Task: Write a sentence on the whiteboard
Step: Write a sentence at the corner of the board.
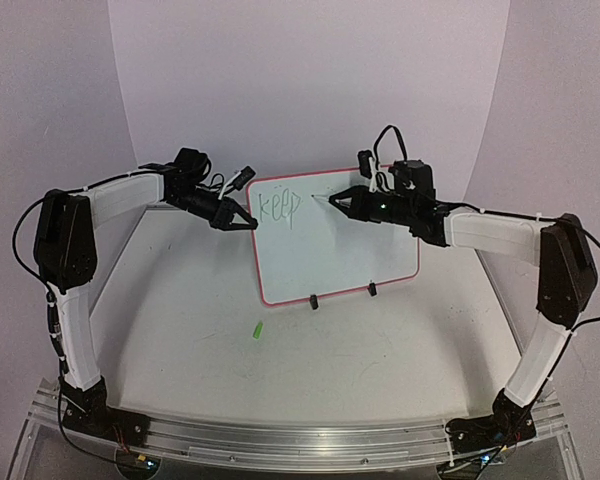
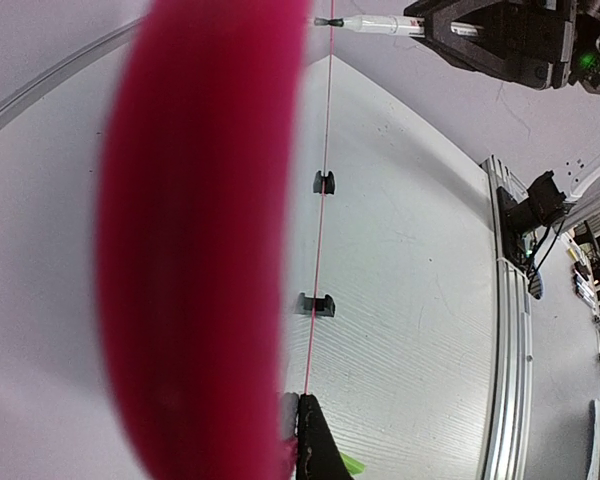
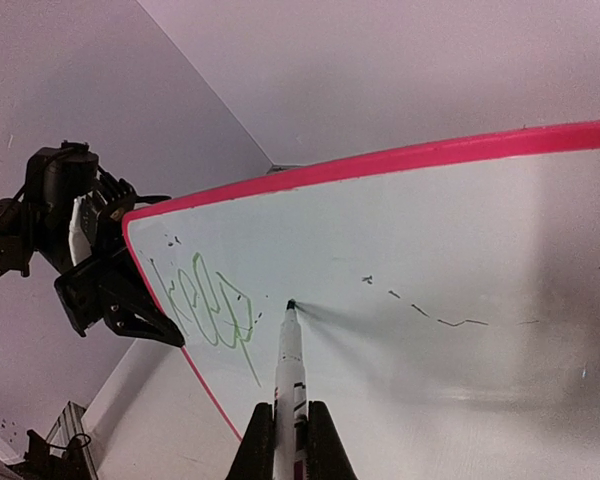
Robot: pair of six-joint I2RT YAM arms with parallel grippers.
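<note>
The whiteboard [image 1: 350,245] stands upright on two black clip feet [image 1: 313,300], with "keep" [image 1: 279,207] written in green near its top left. My left gripper [image 1: 246,222] is shut on the board's left edge. In the left wrist view the pink rim [image 2: 200,240] fills the left half as a blur. My right gripper [image 1: 337,200] is shut on a white marker [image 3: 290,365]. The marker's tip [image 3: 291,303] touches the whiteboard [image 3: 460,230] just right of the green word [image 3: 205,305]. The left gripper [image 3: 130,315] shows at the board's left edge in the right wrist view.
A green marker cap [image 1: 257,329] lies on the table in front of the board's left corner. Faint dark marks [image 3: 440,320] run across the board right of the marker tip. The aluminium rail [image 1: 300,435] edges the near side of the table.
</note>
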